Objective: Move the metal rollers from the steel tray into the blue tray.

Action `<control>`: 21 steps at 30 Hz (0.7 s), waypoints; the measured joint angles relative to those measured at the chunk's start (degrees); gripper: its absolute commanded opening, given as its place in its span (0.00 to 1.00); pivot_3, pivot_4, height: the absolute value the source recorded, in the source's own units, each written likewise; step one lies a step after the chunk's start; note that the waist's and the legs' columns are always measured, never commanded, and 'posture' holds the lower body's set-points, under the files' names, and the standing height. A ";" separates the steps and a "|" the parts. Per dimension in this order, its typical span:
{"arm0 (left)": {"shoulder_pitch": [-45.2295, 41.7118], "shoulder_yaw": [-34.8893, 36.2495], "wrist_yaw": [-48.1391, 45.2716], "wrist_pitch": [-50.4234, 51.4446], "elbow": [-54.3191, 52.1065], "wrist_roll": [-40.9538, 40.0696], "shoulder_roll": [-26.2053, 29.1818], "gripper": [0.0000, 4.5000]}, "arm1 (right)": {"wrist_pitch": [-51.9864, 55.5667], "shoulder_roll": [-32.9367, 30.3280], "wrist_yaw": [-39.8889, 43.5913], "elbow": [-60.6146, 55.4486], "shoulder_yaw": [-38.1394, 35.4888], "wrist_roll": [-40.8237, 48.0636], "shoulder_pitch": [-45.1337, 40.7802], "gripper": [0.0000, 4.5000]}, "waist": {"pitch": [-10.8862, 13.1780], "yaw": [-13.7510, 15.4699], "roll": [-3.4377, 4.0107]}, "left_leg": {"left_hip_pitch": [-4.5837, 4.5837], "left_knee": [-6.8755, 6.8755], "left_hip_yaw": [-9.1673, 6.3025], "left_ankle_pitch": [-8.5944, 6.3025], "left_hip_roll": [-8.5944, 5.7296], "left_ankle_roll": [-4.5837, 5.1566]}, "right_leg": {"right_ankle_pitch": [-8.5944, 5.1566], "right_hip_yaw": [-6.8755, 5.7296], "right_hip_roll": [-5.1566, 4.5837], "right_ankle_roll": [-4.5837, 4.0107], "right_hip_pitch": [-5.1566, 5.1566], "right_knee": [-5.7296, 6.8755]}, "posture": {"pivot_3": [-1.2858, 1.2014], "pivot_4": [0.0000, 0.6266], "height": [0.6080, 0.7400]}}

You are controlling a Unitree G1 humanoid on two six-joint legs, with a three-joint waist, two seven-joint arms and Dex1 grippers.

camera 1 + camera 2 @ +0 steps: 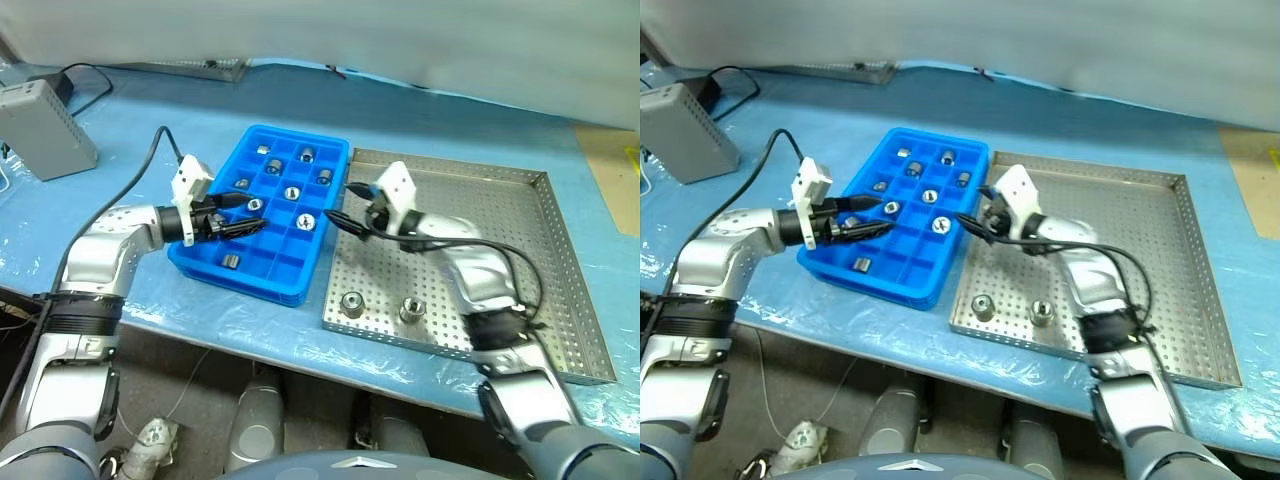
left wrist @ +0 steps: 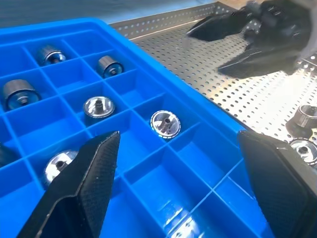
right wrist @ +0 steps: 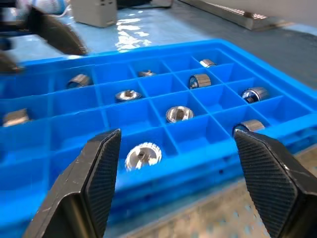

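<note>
Blue tray (image 1: 262, 270) sits against the left side of the steel tray (image 1: 560, 270), and rollers (image 1: 306, 221) lie scattered singly in its compartments. Two more rollers (image 1: 352, 303) stand on the steel tray's perforated floor near its front rim. My left gripper (image 1: 243, 213) hangs over the blue tray's left half, fingers spread and empty. My right gripper (image 1: 348, 203) hovers at the seam between the two trays, fingers apart, grasping nothing.

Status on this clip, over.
Both tools open, empty: left over blue tray, right at its edge. Two rollers left in steel tray. Nothing in the way.
</note>
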 measured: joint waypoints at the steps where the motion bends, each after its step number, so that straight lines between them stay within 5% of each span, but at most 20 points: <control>1: -0.54 -0.70 -0.34 -0.59 0.96 0.51 -0.35 0.89 | 1.79 -1.90 0.61 -2.90 -0.73 0.85 1.74 0.84 | 0.00 -0.09 0.00 | 0.04 0.00 0.01 0.00 0.00 0.00 | 0.00 0.02 0.00 0.00 0.03 0.00 | 0.57 0.24 1.00; 8: -5.36 -4.65 -3.33 -4.28 7.81 3.26 -5.54 0.89 | 10.72 -16.47 6.30 -19.76 -3.55 6.25 14.06 0.84 | 0.00 -0.61 0.00 | 0.40 -0.03 0.03 -0.01 0.02 0.02 | -0.21 0.04 0.02 0.36 0.38 -0.07 | 0.54 0.24 1.00; 21: -9.38 -6.79 -7.05 -7.80 14.96 5.71 -9.86 0.89 | 15.58 -20.08 2.74 -24.86 -4.97 8.21 25.38 0.84 | 0.00 -2.16 0.00 | 0.32 0.06 0.04 -0.10 -0.03 0.18 | -0.05 0.04 0.00 0.09 0.41 -0.16 | 0.51 0.24 1.00</control>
